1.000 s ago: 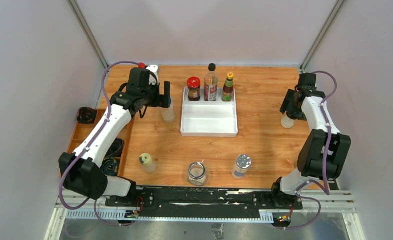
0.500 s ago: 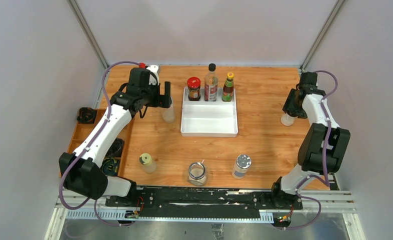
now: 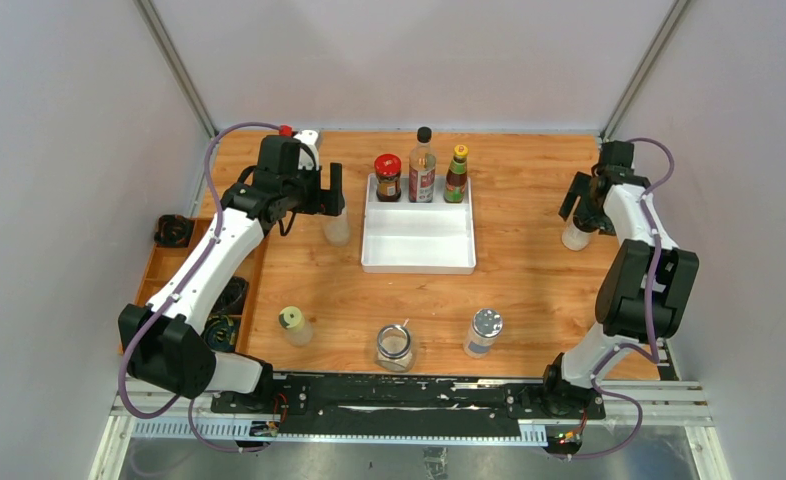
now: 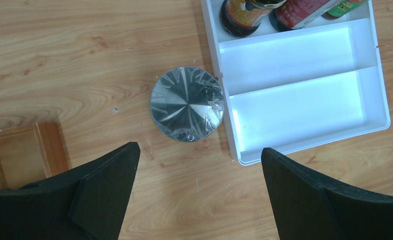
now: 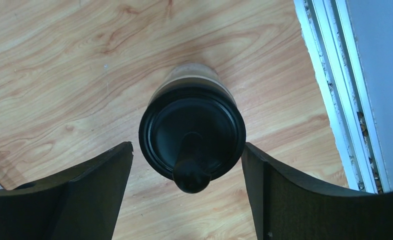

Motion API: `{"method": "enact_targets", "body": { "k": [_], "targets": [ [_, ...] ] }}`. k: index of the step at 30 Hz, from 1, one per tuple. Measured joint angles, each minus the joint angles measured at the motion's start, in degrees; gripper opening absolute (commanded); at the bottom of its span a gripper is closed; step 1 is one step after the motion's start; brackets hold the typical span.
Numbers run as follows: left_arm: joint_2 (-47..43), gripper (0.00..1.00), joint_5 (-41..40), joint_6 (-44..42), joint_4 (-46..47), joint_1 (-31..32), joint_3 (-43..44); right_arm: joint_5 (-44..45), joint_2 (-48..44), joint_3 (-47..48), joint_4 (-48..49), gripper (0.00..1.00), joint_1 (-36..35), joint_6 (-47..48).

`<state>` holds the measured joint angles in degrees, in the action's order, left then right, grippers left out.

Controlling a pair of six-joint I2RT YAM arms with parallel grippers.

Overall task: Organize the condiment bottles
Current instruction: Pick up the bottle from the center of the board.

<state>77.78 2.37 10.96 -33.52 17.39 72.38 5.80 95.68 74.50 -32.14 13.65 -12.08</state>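
While the right claw is held wide open over it, empty, the black-capped bottle by the right edge of the worktop (likely light, slick) is best clasped below its cap.

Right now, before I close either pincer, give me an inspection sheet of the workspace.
Surface: wooden table; no spills seen.
Job's things: three bottles upright in the far compartment of the white tray; silver-cap jar beside its left wall; black-cap bottle far right; red-cap bottle far left; three containers along near edge.
Clutter: nothing seen.
Pincers: left pincer open over silver-cap jar; right pincer open over black-cap bottle.
Cables: black coils in wooden side organizer, left.
Surroundings: grey walls; nothing else seen.
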Motion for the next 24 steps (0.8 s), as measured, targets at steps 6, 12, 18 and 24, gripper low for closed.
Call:
{"method": "enact_targets", "body": {
  "k": [6,12,18,24],
  "targets": [
    [0.00,0.98,0.02,-0.02,0.02,0.00,0.00,0.24,0.96,3.13,0.20,0.78,0.11,0.00],
    [0.02,0.98,0.07,-0.04,0.04,0.00,0.00,0.24,2.32,5.35,0.63,0.70,0.48,0.02],
    [0.22,0.97,0.39,-0.04,0.09,0.00,0.00,0.17,2.56,5.35,0.68,0.61,0.50,0.02],
    [0.42,0.97,0.63,-0.04,0.24,0.00,-0.09,-0.17,2.64,5.35,0.94,0.48,0.52,0.13]
  ]
}}
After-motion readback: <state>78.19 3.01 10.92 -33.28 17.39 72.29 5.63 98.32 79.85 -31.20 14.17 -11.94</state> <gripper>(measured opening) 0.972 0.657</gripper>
